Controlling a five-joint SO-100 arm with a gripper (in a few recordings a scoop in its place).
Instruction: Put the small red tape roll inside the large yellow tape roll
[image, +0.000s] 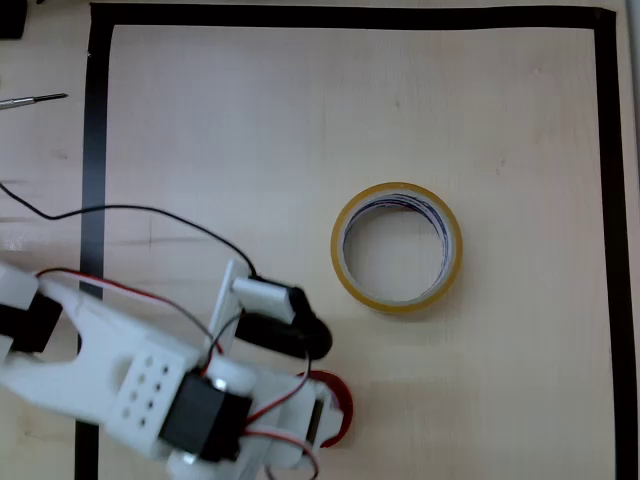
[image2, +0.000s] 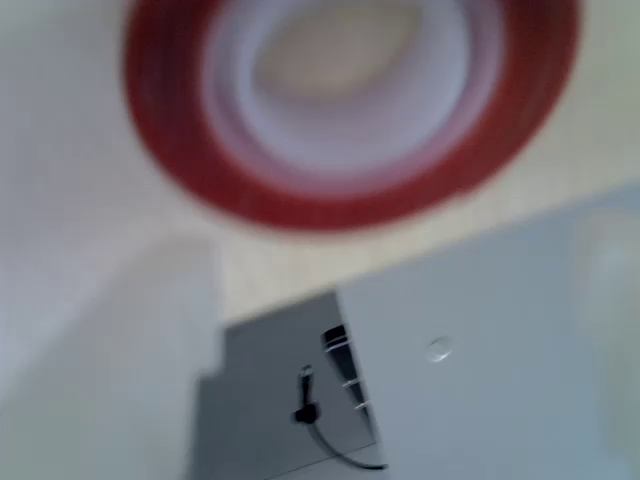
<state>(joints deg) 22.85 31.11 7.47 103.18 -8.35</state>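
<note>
The desk is pale wood, framed by a black tape border. The white arm reaches in from the lower left corner. The large yellow tape roll lies flat right of centre. The small red tape roll lies near the bottom edge, half hidden under the gripper; the wrist view is blurred, but its jaws stand part open
</note>
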